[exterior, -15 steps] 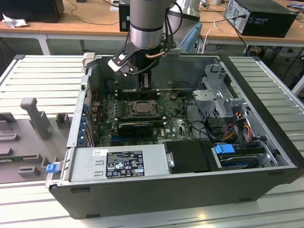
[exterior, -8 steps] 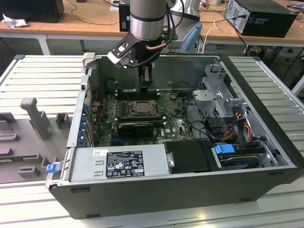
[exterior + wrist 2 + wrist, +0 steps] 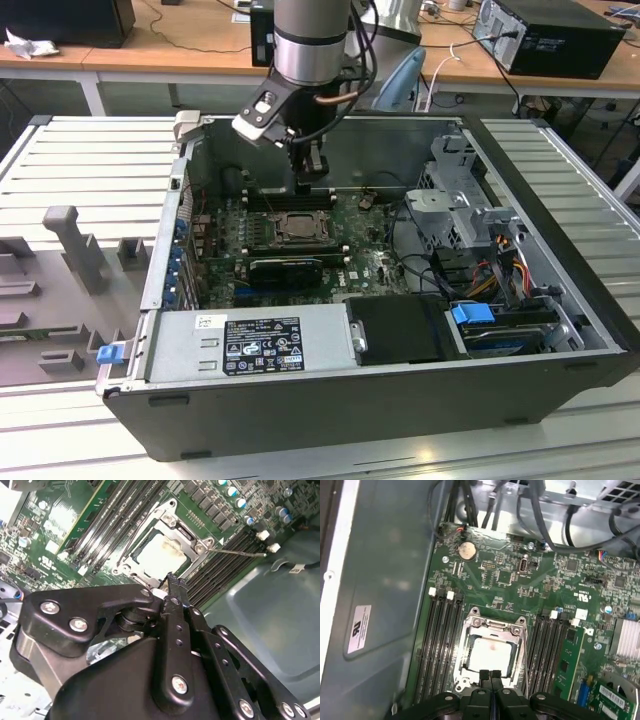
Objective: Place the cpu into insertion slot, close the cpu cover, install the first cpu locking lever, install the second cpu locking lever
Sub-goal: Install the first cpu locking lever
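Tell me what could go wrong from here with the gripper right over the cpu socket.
One: the shut gripper hangs at the edge of the cpu cover; a slightly off descent could press on the cpu instead of the cover. Two: in the second wrist view a thin locking lever sticks out over the memory slots; the gripper might slip off it.

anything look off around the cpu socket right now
One thing: in the second wrist view a thin silvery wire lever juts sideways from the silvery hinged frame plate over the black memory slots, not lying along its edge, so it looks unlatched. The silvery-beige square chip sits flat.
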